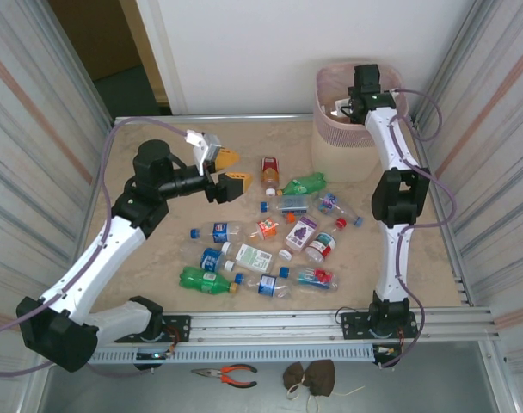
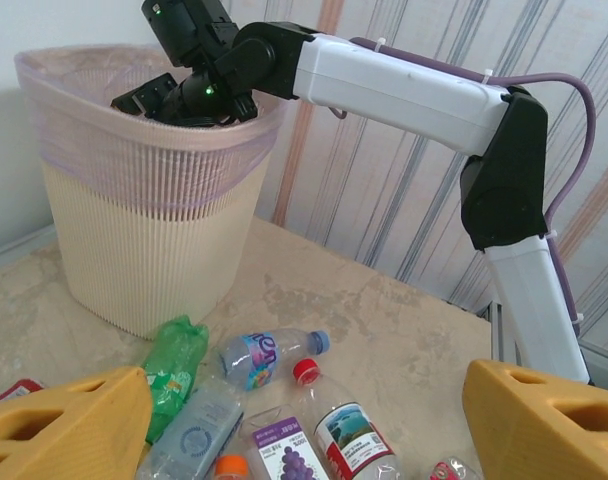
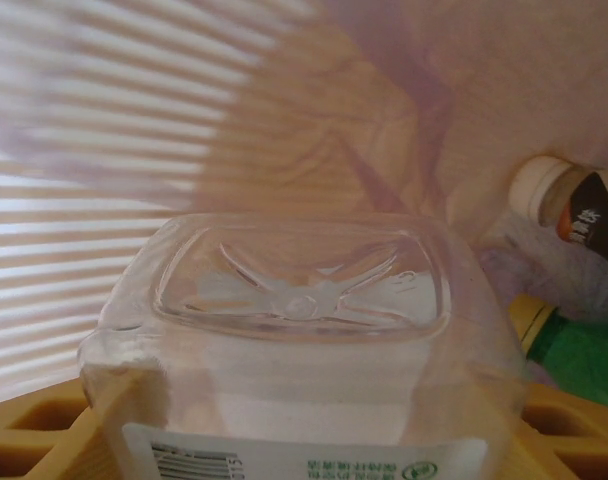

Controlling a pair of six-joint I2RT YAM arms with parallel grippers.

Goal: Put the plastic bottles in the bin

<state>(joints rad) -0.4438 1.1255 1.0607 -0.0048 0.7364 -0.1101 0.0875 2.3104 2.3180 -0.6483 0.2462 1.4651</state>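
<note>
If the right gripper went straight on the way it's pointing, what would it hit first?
The right gripper holds a clear square-based plastic bottle, base leading. That base would probably meet the pink bag lining the cream-pink plastic bin first, though depth is unclear.

The table (image 1: pixel 261 138) has a matt, beige, stone-look top, edged at the near side by a rail (image 1: pixel 287 323) of grooved bare metal. The bin (image 2: pixel 144 240) is finely ribbed cream plastic, lined with a bag (image 2: pixel 114 150) of thin, translucent pink film. A clear bottle (image 3: pixel 304 320) is glossy transparent plastic; a green bottle (image 2: pixel 174 365) is shiny too. The right arm (image 2: pixel 404 90) has smooth white shells and satin black joints. The fingers (image 2: pixel 64 425) of the left tool (image 1: pixel 233 172) are matt yellow plastic.
</note>
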